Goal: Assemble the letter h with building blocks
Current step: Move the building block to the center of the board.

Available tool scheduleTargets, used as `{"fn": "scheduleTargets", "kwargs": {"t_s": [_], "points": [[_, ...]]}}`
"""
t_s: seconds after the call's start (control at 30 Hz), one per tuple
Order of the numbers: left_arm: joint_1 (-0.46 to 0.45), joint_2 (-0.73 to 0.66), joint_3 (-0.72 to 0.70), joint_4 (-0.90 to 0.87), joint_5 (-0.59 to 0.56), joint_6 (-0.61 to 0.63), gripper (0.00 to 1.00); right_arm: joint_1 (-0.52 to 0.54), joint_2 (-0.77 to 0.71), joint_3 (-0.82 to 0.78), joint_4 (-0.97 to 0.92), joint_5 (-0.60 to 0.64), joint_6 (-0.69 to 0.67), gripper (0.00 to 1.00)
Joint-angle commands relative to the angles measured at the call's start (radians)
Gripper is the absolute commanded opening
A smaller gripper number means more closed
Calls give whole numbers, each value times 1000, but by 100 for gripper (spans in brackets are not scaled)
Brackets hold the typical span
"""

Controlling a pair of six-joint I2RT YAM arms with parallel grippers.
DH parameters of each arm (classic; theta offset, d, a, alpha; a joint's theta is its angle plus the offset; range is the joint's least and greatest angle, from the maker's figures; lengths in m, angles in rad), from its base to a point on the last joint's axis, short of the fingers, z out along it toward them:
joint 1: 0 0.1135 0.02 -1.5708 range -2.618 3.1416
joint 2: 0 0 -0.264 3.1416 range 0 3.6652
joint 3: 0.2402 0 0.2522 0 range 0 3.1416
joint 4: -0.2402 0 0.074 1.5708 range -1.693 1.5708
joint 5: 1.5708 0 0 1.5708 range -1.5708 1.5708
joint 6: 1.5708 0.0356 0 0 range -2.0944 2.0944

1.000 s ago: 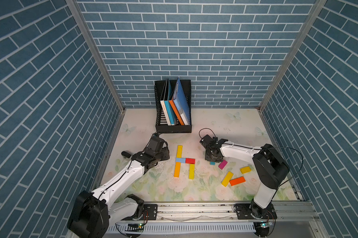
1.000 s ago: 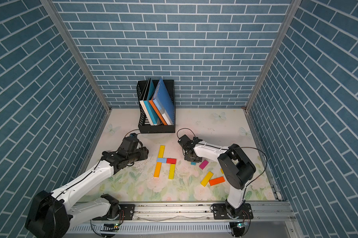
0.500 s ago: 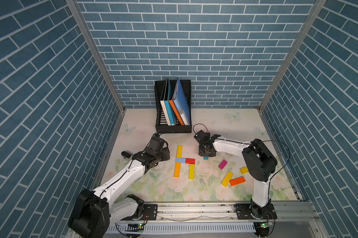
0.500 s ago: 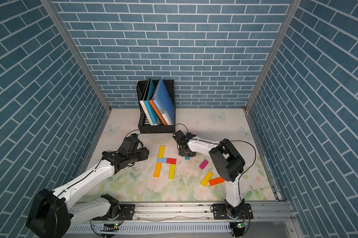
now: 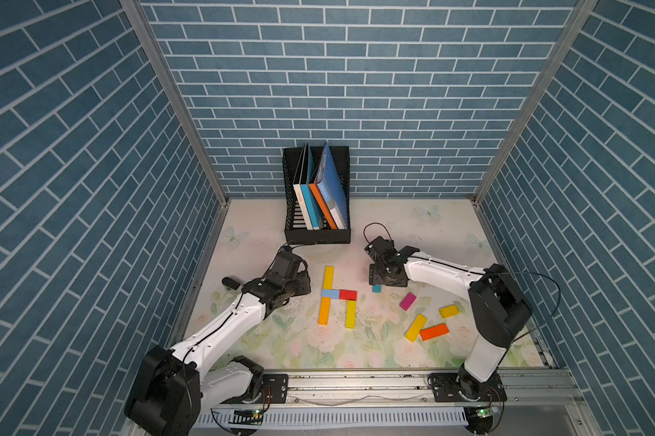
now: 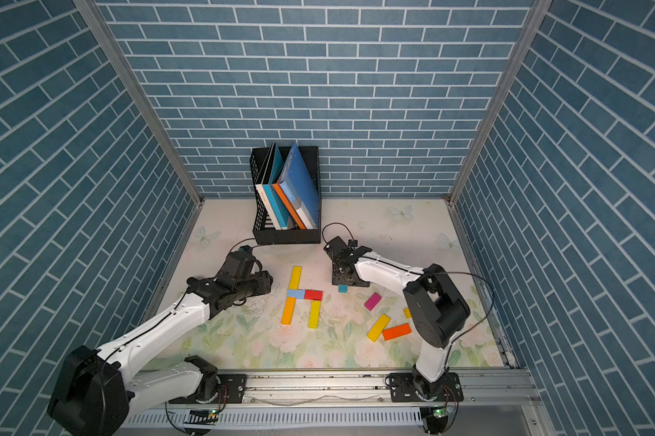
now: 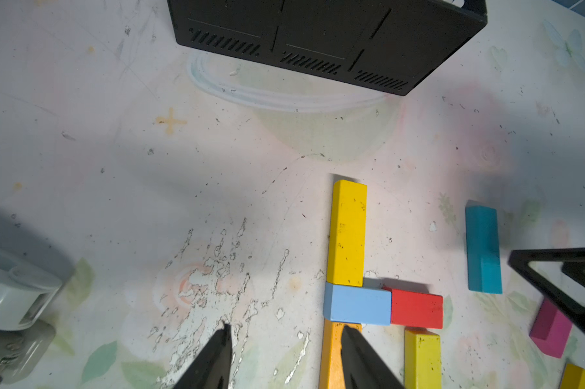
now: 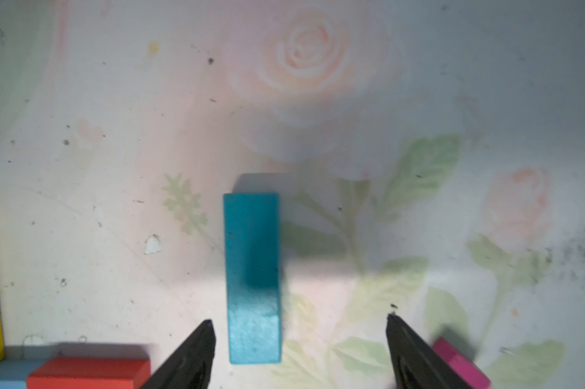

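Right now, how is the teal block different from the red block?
The teal block lies alone; the red block touches the light blue block inside the letter h. The teal block points the same way as the yellow stem block; the red block lies crosswise. Both lie flat on the table.

Robot lab test booth. Boxed in on 3 sides w/ blue brick-print panels (image 5: 356, 94) and bare alu corner posts (image 5: 182, 113). Two white-and-black robot arms (image 5: 224, 328) bolted to an alu rail (image 5: 356, 385) at the front, w/ slotted cable duct (image 5: 356, 417) and small boards w/ green LEDs (image 5: 486, 411) below. Floral mat (image 5: 299, 347) for a tabletop, scuffed and worn; file rack (image 5: 318, 236) w/ books (image 5: 331, 188) and toy blocks (image 5: 433, 332) on it.
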Motion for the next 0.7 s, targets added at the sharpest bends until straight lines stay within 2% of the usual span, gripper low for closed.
{"fn": "scheduleTargets", "kwargs": {"t_s": [0.0, 0.13, 0.3, 0.5, 0.67], "points": [[8, 8, -8, 6, 4, 14, 57, -99, -41, -122, 75, -84, -87, 81], [7, 6, -9, 5, -1, 13, 57, -174, -64, -220, 164, -165, -137, 80], [8, 10, -9, 5, -4, 13, 57, -183, -102, -278, 198, -243, -145, 78], [7, 23, -7, 6, -3, 13, 56, -127, -198, -358, 199, -274, -118, 77], [8, 26, -7, 5, -2, 14, 56, -67, -244, -391, 159, -240, -80, 77]]}}
